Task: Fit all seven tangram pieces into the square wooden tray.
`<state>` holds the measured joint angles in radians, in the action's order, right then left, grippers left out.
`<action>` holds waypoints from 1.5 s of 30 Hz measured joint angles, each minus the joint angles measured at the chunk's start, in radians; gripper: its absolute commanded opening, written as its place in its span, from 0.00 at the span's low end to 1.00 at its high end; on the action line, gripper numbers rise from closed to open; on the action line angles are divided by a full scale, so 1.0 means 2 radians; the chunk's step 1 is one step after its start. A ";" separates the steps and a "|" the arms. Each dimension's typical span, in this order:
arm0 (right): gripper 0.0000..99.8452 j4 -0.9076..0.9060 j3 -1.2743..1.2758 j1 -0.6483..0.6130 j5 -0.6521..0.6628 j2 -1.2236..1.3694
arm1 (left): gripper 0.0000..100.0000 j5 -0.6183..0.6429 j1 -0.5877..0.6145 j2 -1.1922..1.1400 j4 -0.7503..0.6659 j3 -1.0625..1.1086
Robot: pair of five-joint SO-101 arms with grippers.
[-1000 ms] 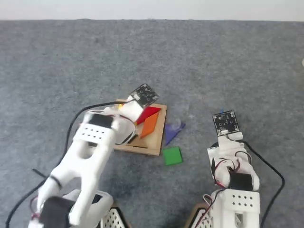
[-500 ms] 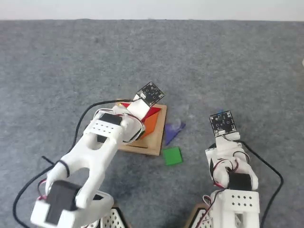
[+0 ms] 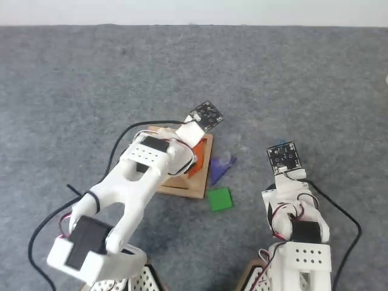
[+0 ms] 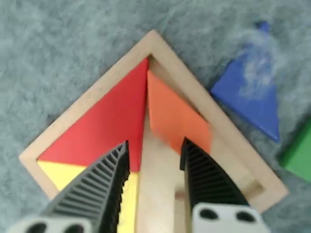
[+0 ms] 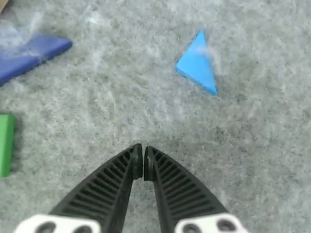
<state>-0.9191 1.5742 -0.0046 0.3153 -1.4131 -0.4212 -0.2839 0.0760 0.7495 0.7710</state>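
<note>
Pincer [image 4: 155, 144] above orange piece [image 4: 175, 116], seemingly corner-pointing.

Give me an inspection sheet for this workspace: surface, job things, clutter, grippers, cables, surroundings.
Surface: grey carpet mat.
Job's things: wooden tray holds a red piece, an orange piece and a yellow piece; dark blue triangle, green square and light blue triangle lie on the mat outside it.
Clutter: nothing seen.
Grippers: left gripper open over the tray; right gripper shut over bare mat.
Cables: black cable loops beside the right arm.
Surroundings: pale strip beyond the mat's far edge.
</note>
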 measured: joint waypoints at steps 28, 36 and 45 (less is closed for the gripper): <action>0.01 0.000 0.000 0.000 0.000 0.000 | 0.17 0.006 0.048 -0.013 0.019 -0.025; 0.01 0.000 0.000 0.000 0.000 0.000 | 0.17 0.005 0.035 -0.008 0.019 -0.005; 0.01 0.000 0.000 0.000 0.000 0.000 | 0.17 0.004 0.020 -0.055 0.024 -0.038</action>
<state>-0.9191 1.5742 -0.0046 0.3153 -1.4131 -0.4135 -0.2440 -0.0345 0.7971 0.6958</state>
